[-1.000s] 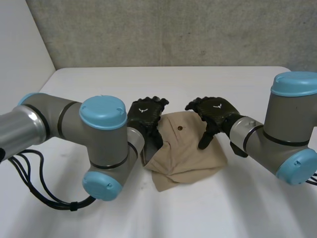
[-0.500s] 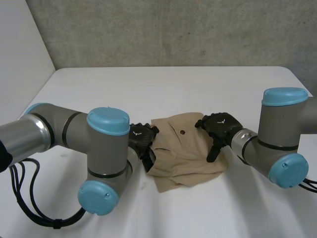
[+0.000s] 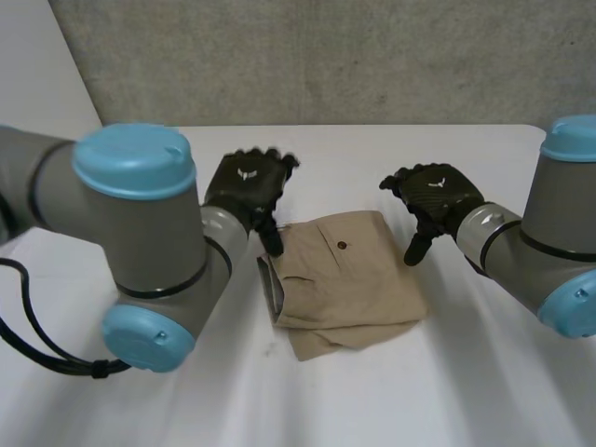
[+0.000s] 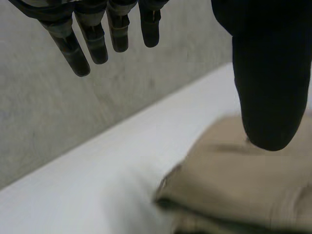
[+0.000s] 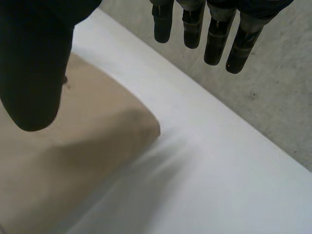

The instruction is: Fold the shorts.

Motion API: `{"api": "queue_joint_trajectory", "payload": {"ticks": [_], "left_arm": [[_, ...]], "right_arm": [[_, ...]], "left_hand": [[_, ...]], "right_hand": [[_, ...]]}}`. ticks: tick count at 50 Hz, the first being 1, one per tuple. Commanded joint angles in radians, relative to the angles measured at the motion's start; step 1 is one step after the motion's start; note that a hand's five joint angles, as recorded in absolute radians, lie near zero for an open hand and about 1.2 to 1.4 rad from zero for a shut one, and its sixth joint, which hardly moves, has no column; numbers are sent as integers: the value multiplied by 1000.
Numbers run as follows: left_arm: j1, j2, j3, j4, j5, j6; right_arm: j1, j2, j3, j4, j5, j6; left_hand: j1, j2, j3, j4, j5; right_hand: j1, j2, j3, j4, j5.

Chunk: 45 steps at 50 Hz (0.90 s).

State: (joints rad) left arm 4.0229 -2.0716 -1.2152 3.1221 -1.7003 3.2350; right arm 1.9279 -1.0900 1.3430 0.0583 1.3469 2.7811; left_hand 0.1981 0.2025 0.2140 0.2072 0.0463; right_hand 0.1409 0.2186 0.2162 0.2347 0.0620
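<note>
Shorts (image 3: 345, 279) grasp: none. Left hand (image 3: 244, 186) and right hand (image 3: 436, 196) both empty, fingers relaxed and spread.
Hand position: each hovers off one far corner of the cloth, clear of it.
Cloth location: tan folded bundle on the white counter (image 3: 419, 149), between the hands.
Step advice: probably the final tidy. Near edge looks uneven, so press down flat with both hands together and avoid dragging.
</note>
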Motion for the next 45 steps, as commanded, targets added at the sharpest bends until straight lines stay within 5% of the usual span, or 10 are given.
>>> {"api": "queue_joint_trajectory", "payload": {"ticks": [1,10,24,35,45], "left_arm": [[-10,-42,23,4,71,-179],[-35,-257,71,-4,-5,-193],[-16,-271,-24,-57,-75,-49],[-44,-108,-47,-59,-70,-50],[42,155,-47,-60,-73,-52]], "right_arm": [[11,2,8,0,-2,15],[16,87,-15,-5,-14,14],[13,180,-31,31,-3,-51],[16,113,-33,106,-2,-100],[6,-152,-61,71,31,41]], "left_hand": [[48,43,32,39,25],[65,61,49,56,43],[54,49,38,45,31],[33,29,17,24,10],[24,20,8,15,1]], "right_hand": [[34,-44,-42,-60,-62],[34,-44,-42,-60,-62],[34,-44,-42,-60,-62],[34,-44,-42,-60,-62],[34,-44,-42,-60,-62]]}}
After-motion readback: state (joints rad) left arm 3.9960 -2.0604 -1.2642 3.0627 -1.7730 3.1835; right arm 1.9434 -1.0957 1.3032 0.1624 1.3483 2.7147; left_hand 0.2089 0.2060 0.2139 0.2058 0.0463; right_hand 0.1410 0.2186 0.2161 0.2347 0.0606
